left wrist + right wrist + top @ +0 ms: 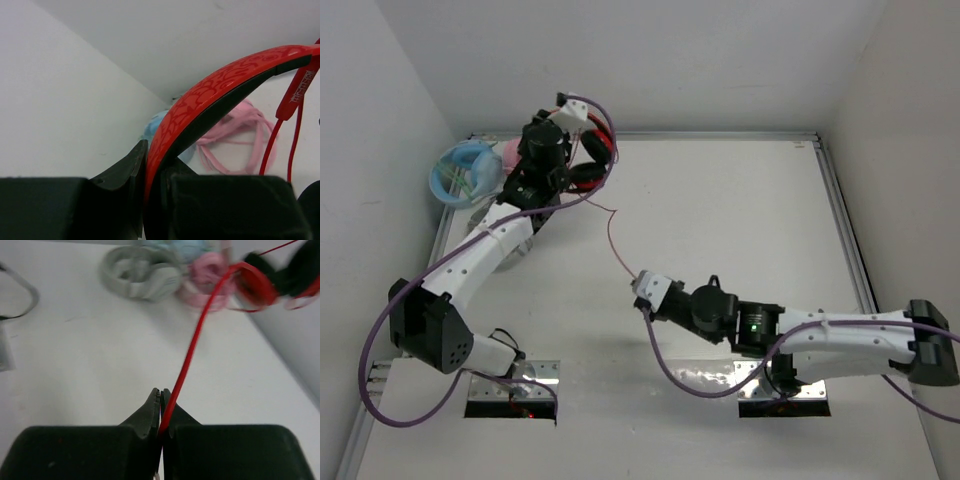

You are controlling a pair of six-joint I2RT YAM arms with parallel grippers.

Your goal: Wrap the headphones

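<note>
Left tool (154, 175) gripping headphones (220, 75), right tool (161, 405) — pinching their cable (191, 347)

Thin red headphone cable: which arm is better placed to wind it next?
Right, likely. The right pincer is shut on the thin red cable, free to swing; the left pincer clamps the red patterned headband, anchoring it.

white links (470, 265), black joints (712, 308), looping purple cables (363, 372); left gripper (155, 165) and right gripper (160, 392) have blocky black fingers (145, 415).

Bright, even light (wrist views blurred far off).
</note>
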